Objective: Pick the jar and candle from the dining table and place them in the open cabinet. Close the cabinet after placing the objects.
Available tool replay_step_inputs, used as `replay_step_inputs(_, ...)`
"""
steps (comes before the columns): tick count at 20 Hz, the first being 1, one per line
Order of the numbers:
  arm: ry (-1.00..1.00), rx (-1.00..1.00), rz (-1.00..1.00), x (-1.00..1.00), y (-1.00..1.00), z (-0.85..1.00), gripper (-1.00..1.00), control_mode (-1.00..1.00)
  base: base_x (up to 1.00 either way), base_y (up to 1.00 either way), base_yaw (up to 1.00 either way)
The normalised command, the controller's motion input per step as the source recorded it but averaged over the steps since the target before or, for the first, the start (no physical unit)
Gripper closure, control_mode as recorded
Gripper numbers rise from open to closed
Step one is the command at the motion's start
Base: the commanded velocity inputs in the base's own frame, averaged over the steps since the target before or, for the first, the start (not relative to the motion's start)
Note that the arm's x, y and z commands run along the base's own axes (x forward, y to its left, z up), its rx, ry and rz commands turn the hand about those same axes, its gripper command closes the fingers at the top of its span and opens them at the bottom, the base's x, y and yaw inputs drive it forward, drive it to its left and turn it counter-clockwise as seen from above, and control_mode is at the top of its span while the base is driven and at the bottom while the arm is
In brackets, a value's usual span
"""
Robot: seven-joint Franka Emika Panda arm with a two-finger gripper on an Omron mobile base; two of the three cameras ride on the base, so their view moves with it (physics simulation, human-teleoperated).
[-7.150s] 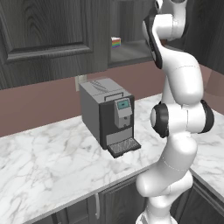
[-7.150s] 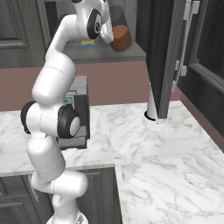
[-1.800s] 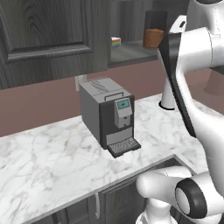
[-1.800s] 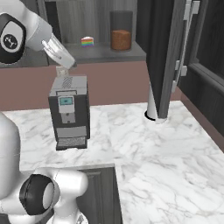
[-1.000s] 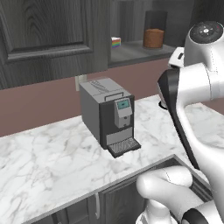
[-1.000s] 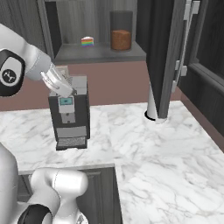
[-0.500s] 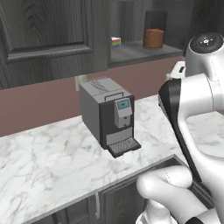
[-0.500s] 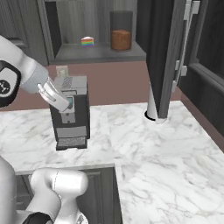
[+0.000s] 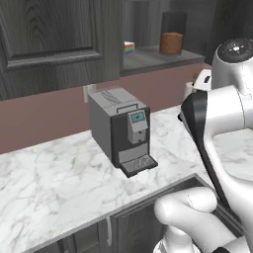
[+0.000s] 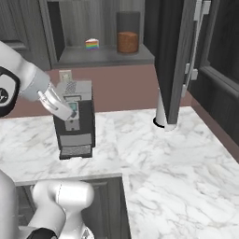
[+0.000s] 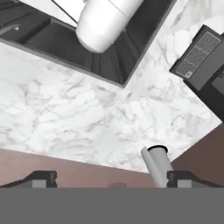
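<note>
We can see the jar (image 10: 127, 41) sitting on the shelf of the open cabinet (image 10: 170, 56), toward the right, with a little rainbow cake slice (image 10: 92, 44) further left on the same shelf. Below it, a grey coffee machine (image 9: 122, 131) stands on the marble bench (image 10: 177, 163), and a white paper towel roll (image 10: 161, 113) stands by the cabinet door. The gripper (image 11: 109, 178) points down at the bench, jaws spread wide and holding nothing.
</note>
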Motion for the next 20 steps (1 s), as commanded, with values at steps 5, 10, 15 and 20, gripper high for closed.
replay_step_inputs(5, 0.0, 0.0, 0.0, 0.0, 0.0, 0.0, -1.0, 1.0, -0.39, 0.2, -0.27)
replay_step_inputs(10, 0.0, 0.0, 0.0, 0.0, 0.0, 0.0, -1.0, 1.0, -0.39, 0.23, -0.45)
replay_step_inputs(15, 0.0, 0.0, 0.0, 0.0, 0.0, 0.0, -1.0, 1.0, -0.57, 0.32, -0.51)
replay_step_inputs(20, 0.0, 0.0, 0.0, 0.0, 0.0, 0.0, -1.0, 1.0, -0.93, 0.24, -0.45)
